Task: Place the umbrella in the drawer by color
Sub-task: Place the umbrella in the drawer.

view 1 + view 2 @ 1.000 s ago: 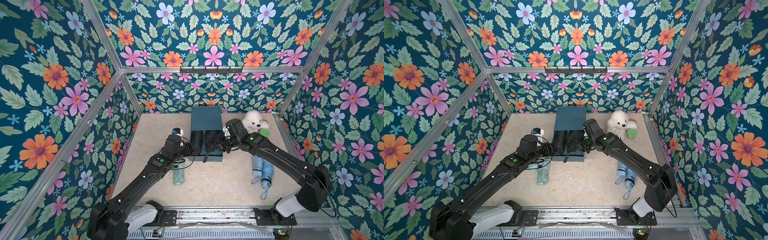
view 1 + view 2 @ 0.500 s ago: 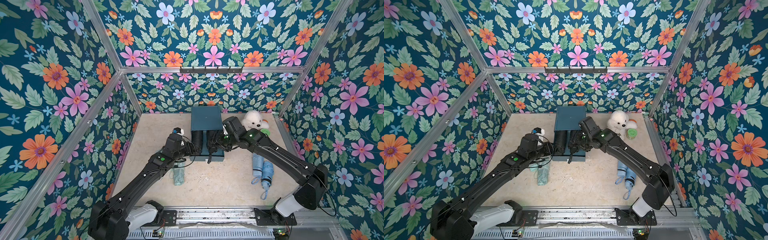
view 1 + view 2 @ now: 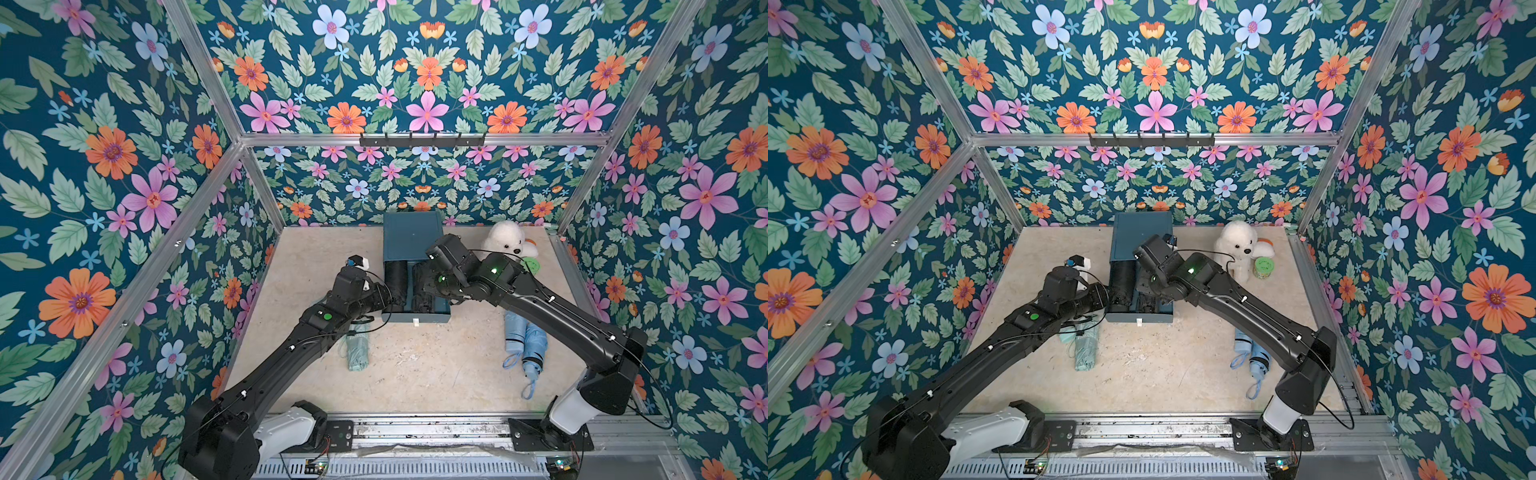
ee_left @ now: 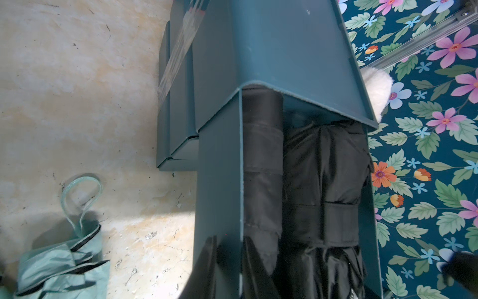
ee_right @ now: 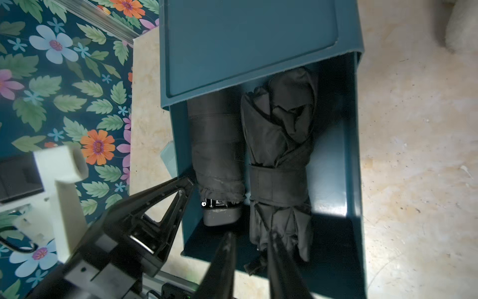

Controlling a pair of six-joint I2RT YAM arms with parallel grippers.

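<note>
Where strapped black umbrella lies: inside pulled-out top drawer, just beside sleeved black umbrella.
Step, as judged: seating and let-go. Loose fabric is best tucked below the rim and fingers lifted straight out, so nothing is snagged at closing.
Axis: along drawer travel; far end under cabinet top, flared end toward drawer front.
Right end effector: fingers near together over that front end; pinch cannot be told.
Left end effector: fingers astride drawer side wall; clamped or slack cannot be told.
Desk: mint umbrella and blue umbrellas lie outside the drawers.
</note>
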